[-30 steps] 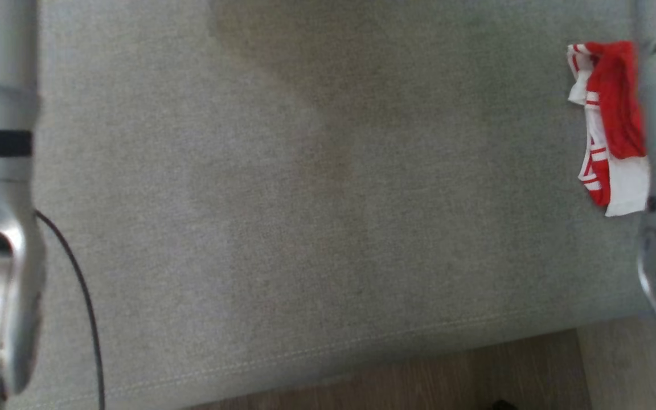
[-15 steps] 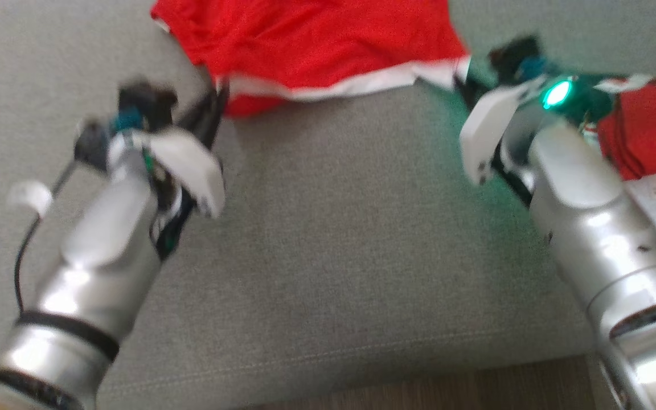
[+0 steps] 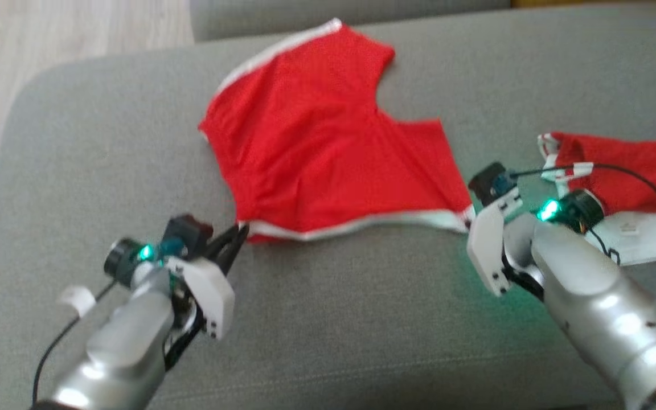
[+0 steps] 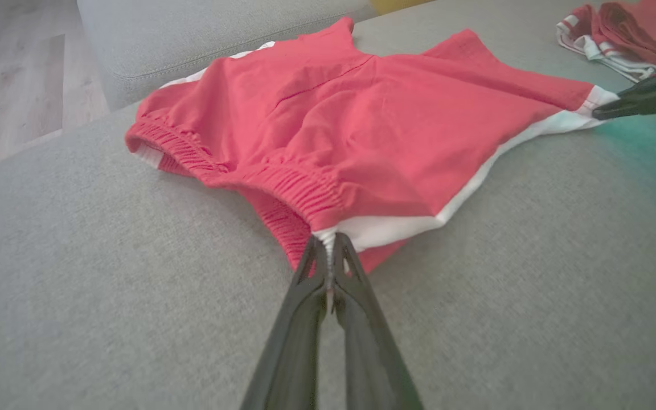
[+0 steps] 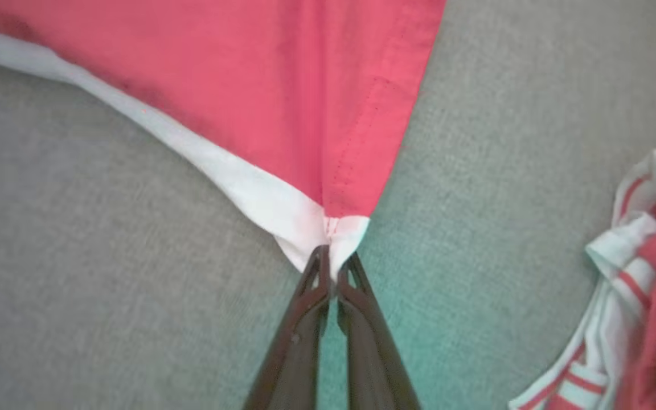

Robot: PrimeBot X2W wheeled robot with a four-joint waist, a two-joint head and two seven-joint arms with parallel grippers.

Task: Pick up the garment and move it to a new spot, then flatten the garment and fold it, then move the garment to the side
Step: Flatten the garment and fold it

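A red garment [image 3: 316, 142] with white trim, shaped like a pair of shorts, is lying spread out on a grey upholstered cushion [image 3: 333, 319], its gathered waistband facing the left edge of the cushion and its two leg openings pointing toward the right. The left pincer [image 4: 328, 242] is clenching the near corner of the waistband, where the white side stripe begins, with its two dark fingers pressed together on the cloth. The right pincer [image 5: 331, 267] is likewise clamping the near corner of a leg hem, gripping the white end of the same stripe. Between the two grips the white-edged side of the garment is running in a shallow curve just above the fabric of the cushion. A second red-and-white garment [image 3: 618, 171] is sitting bunched up beside the right arm, apart from the spread one. Pale wooden floor [image 3: 66, 28] is showing beyond the cushion's far left corner.
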